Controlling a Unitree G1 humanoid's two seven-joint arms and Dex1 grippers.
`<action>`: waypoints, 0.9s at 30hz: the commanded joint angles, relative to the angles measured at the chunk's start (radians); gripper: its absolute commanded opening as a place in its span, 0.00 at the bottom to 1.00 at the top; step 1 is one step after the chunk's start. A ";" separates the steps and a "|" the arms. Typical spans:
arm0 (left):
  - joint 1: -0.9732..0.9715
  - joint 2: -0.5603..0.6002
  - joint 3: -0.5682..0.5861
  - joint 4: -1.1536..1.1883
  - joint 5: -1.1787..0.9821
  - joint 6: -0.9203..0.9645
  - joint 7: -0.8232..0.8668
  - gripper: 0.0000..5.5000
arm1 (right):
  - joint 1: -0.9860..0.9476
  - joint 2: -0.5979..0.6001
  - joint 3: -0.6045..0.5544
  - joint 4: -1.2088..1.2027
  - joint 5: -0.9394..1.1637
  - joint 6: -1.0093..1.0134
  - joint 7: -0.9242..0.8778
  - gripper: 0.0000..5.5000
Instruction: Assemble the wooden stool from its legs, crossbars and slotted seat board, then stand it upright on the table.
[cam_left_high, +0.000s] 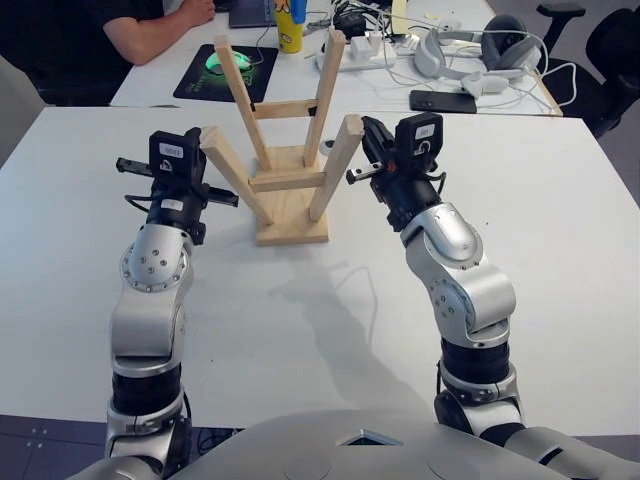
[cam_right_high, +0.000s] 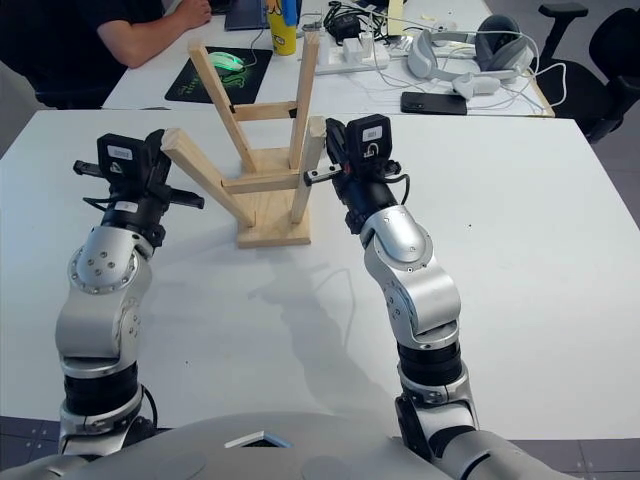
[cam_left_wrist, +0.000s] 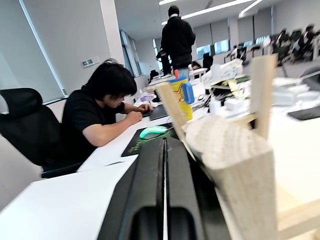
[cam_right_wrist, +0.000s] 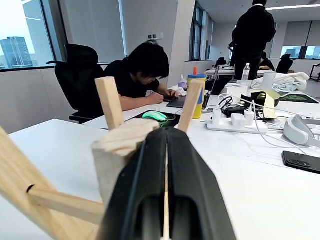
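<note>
The wooden stool (cam_left_high: 290, 225) lies upside down in the middle of the white table (cam_left_high: 560, 230), seat board flat on the surface, legs pointing up and splayed, crossbars (cam_left_high: 287, 181) joining them. My left gripper (cam_left_high: 190, 140) is shut and sits just left of the near-left leg's top (cam_left_high: 213, 136); in the left wrist view its fingers (cam_left_wrist: 150, 170) are pressed together beside that leg end (cam_left_wrist: 225, 145). My right gripper (cam_left_high: 372, 132) is shut too, close against the right side of the near-right leg's top (cam_left_high: 352, 122). The right wrist view has that leg end (cam_right_wrist: 122, 142) beside the closed fingers (cam_right_wrist: 185, 175).
A second desk behind holds a mouse pad (cam_left_high: 225, 75), a yellow cup (cam_left_high: 290, 30), a phone (cam_left_high: 442, 101), a headset (cam_left_high: 440, 50) and cables. A person (cam_left_high: 130, 30) sits there at the far left. The table's near half is open.
</note>
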 joint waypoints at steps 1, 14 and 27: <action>-0.003 -0.007 0.059 0.033 0.019 0.025 0.034 0.01 | 0.030 0.011 -0.089 0.060 -0.055 0.057 -0.094 0.00; -0.025 -0.068 -0.101 0.019 -0.111 -0.017 -0.133 0.01 | -0.039 0.070 0.107 0.013 0.093 0.155 0.117 0.00; 0.009 0.071 -0.063 0.130 0.040 0.073 -0.081 0.01 | 0.058 -0.093 0.039 0.076 0.077 0.196 0.205 0.00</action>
